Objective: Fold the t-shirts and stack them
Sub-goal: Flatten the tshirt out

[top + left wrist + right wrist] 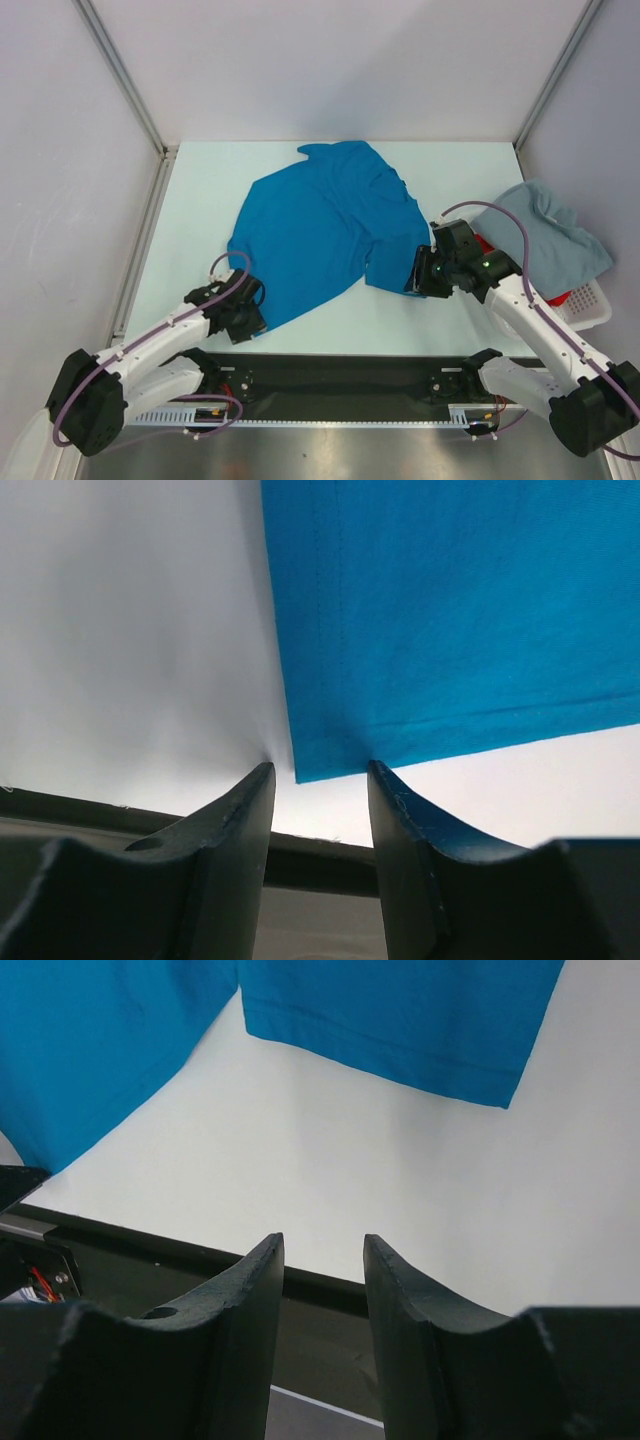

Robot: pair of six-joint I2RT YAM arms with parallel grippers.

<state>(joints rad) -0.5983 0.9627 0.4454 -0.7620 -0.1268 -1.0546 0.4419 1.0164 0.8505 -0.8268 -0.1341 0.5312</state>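
Because soft, light and floppy, pinch the blue shirt [320, 230] at a hem corner. Left jaws half-open at that corner, unclosed; right jaws half-open, empty.

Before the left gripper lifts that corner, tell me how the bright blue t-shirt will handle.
Probably floppy: the bright blue t-shirt lies creased and rumpled. Lifted by its hem corner, it would likely hang and drag. Seemingly light: thin cloth, lying flat.

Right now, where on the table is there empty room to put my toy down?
Bare table lies left of the bright blue cloth t-shirt and in the far right corner. Crowded on the right: white slatted plastic basket under a pale grey-blue shirt.
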